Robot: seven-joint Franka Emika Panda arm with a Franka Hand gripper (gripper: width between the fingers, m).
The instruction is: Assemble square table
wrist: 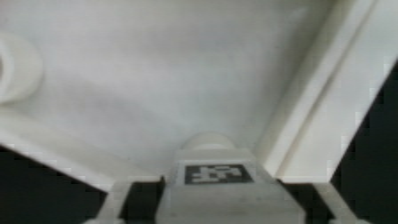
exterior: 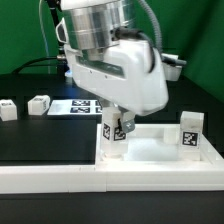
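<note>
Backdrop (exterior: 20, 35): green, plain, evenly lit. Worktop (exterior: 45, 140): black, matte. Marker board (exterior: 80, 104): flat on Worktop, far side. Cable (exterior: 42, 30): dark, before Backdrop.

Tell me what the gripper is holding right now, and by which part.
The gripper holds one white table leg, clamped on two opposite sides near its upper end, upright over the square top.

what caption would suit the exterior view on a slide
Gripper holds a leg upright at one corner of the top; a second leg stands at another.
</note>
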